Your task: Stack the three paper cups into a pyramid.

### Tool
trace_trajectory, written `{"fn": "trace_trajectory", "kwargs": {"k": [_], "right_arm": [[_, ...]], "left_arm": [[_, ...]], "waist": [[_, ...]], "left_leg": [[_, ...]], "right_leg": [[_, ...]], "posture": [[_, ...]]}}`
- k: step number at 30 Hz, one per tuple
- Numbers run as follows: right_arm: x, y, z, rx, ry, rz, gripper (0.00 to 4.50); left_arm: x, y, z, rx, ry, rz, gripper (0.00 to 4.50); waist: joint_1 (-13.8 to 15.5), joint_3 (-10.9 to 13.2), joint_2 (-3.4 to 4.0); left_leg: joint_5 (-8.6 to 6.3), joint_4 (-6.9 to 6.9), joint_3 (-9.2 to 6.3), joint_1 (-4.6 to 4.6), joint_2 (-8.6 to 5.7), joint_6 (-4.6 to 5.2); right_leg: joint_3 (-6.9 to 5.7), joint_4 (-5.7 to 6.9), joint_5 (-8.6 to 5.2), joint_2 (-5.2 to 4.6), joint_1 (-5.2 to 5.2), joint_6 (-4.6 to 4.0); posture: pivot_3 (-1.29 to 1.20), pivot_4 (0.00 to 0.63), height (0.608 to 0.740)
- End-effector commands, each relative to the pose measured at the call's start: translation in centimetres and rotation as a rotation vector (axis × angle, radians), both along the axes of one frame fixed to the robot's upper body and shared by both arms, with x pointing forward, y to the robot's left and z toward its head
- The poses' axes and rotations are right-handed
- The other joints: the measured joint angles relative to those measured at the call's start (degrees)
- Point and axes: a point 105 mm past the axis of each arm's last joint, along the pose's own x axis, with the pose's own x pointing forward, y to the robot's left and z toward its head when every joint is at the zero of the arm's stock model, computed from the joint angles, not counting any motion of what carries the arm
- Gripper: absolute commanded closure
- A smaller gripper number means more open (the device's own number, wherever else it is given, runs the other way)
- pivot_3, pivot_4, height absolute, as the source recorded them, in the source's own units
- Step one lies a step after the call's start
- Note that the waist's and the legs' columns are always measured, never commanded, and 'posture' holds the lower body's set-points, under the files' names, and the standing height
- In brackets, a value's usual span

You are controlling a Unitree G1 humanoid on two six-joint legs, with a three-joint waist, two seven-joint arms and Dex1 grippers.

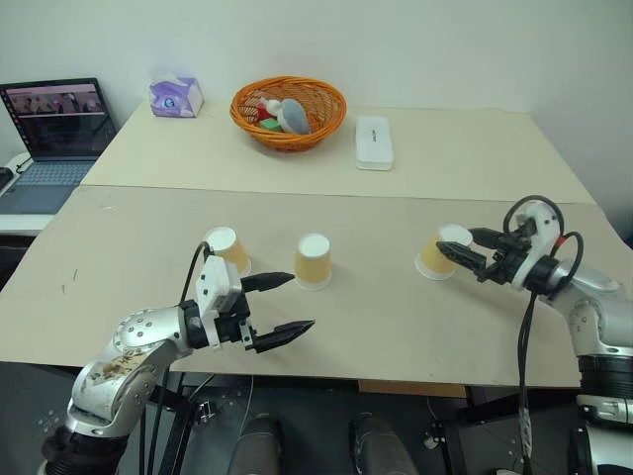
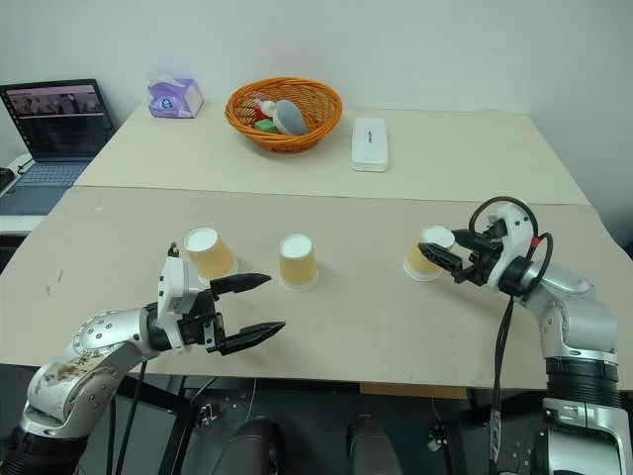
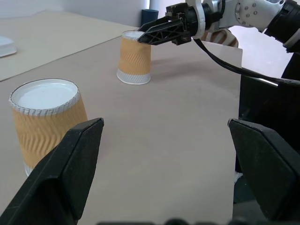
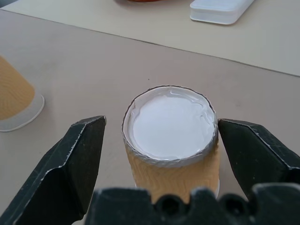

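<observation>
Low in the frame, left gripper (image 1: 280, 308) splayed wide short of left cup (image 1: 228, 249) and middle cup (image 1: 314, 260), at right right gripper (image 1: 467, 249) parted astride third cup (image 1: 439, 251), untouched, all upturned ribbed orange paper, beyond them white case (image 1: 374, 142) and wicker basket (image 1: 289, 112).

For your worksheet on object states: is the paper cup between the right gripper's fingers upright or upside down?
Upside down: the cup shows its closed white base on top, wide rim on the table.
</observation>
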Motion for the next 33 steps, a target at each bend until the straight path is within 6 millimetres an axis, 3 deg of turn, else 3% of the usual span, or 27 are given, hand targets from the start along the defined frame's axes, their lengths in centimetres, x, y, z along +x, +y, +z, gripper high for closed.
{"fn": "trace_trajectory", "kwargs": {"k": [1, 9, 12, 15, 20, 27, 33], "right_arm": [[0.3, 0.1, 1.2, -0.006, -0.055, 0.01, 0.05], [1.1, -0.2, 0.6, -0.021, -0.04, -0.018, 0.05], [1.8, -0.4, 0.7, -0.03, -0.055, -0.039, 0.61], [1.8, -0.2, 1.1, -0.02, -0.069, -0.032, 1.58], [1.4, 0.4, 2.6, -0.011, -0.105, 0.027, 1.58], [-0.4, 5.5, 4.9, 0.032, -0.114, 0.33, 1.58], [0.0, 8.3, 3.5, -0.021, -0.055, 0.457, 1.58]], "left_arm": [[-0.2, -0.4, 1.1, -0.015, -0.066, -0.003, 0.0], [0.1, -0.4, 1.2, -0.036, -0.096, 0.033, 0.0], [0.2, -0.4, 1.1, -0.043, -0.101, 0.048, 0.0], [0.2, -0.3, 1.1, -0.05, -0.105, 0.063, 0.0], [0.0, 0.7, 1.2, -0.075, -0.107, 0.116, 0.0], [0.0, 1.7, 1.4, -0.097, -0.122, 0.197, 0.0], [0.2, 1.3, 1.9, -0.118, -0.144, 0.217, 0.0]], "waist": [[-0.03, 0.0, 0.0], [-0.18, 0.0, 0.0], [-0.13, 0.0, 0.0], [-0.1, 0.0, 0.0], [-0.09, 0.0, 0.0], [-0.28, 0.01, 0.01], [-0.08, 0.01, 0.01]], "left_leg": [[0.0, 0.0, 0.0, 0.0, 0.0, 0.0], [0.0, 0.0, 0.0, 0.02, 0.0, 0.0], [0.0, 0.0, 0.0, 0.02, 0.0, 0.0], [0.0, 0.0, 0.0, 0.01, 0.0, 0.0], [0.0, 0.0, 0.0, -0.01, 0.0, 0.0], [0.0, 0.0, -0.02, 0.02, 0.01, 0.0], [0.0, 0.0, -0.03, 0.02, 0.0, 0.0]], "right_leg": [[0.0, 0.0, 0.0, 0.0, 0.0, 0.0], [0.0, 0.03, 0.0, 0.01, 0.0, 0.0], [0.0, 0.03, 0.0, 0.01, 0.0, 0.0], [0.0, 0.03, 0.0, 0.01, 0.0, 0.0], [0.0, 0.01, 0.0, -0.01, 0.0, 0.0], [0.0, 0.08, 0.0, 0.0, -0.02, 0.0], [-0.01, 0.03, 0.0, -0.01, -0.01, -0.01]], "posture": [[0.0, 0.15, 0.666], [0.0, 0.15, 0.666], [0.0, 0.15, 0.666], [0.0, 0.15, 0.666], [0.0, 0.15, 0.666], [0.0, 0.15, 0.666], [0.0, 0.15, 0.666]]}}
